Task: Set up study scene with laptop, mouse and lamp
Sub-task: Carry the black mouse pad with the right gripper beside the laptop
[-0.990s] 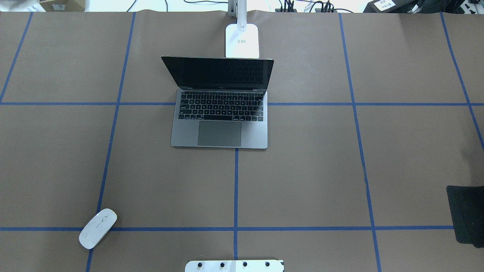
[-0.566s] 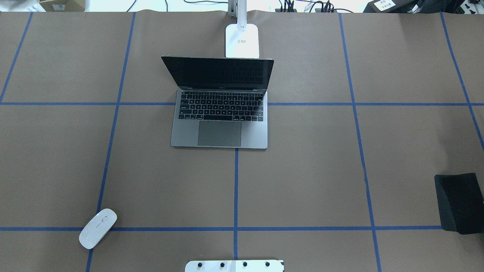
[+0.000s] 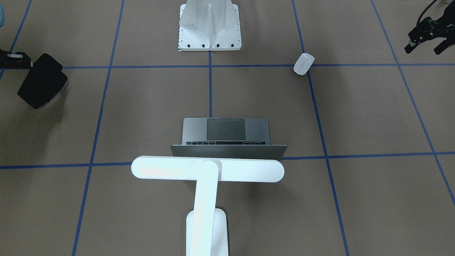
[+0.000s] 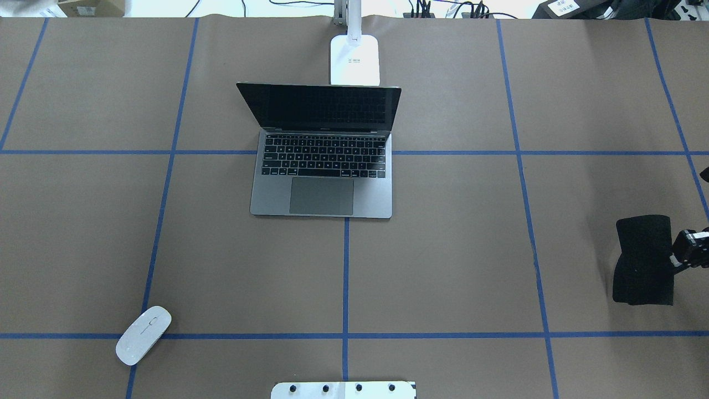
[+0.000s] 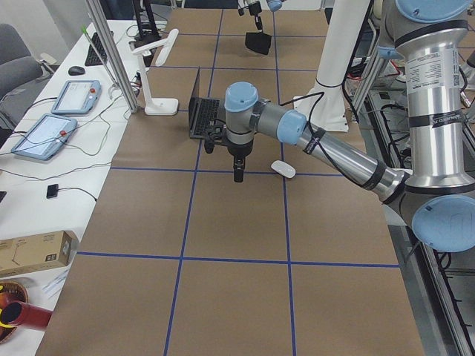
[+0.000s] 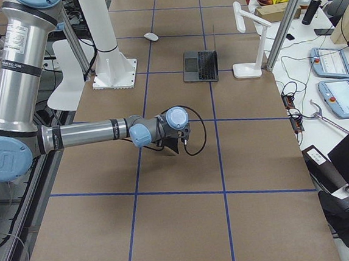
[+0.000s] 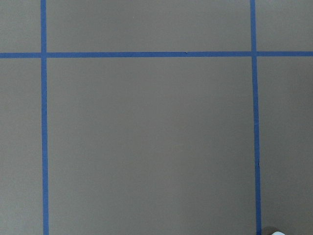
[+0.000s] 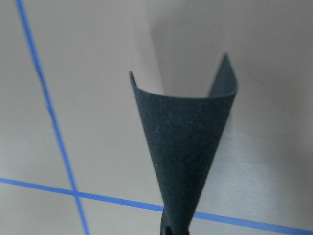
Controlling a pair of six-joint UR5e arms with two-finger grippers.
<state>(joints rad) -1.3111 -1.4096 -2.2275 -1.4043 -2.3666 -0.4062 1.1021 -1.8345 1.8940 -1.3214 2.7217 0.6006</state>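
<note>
The dark-grey laptop stands open at the table's middle, also in the front view. The white T-shaped lamp stands just behind it, its base at the far edge. The white mouse lies near the front left, also in the front view. My right gripper is shut on a black flexible mat, held curled above the table at the right; the right wrist view shows the mat bent. My left gripper hovers left of the mouse, its jaws apart and empty.
The white bolted pedestal stands at the robot's side of the table, its edge also overhead. Blue tape lines grid the brown table cover. A side bench with tablets runs beyond the lamp.
My right gripper has carried the black mat in from the table's right edge, leftward and farther from the robot. The mat now hangs more curled. Laptop, lamp and mouse have not moved.
</note>
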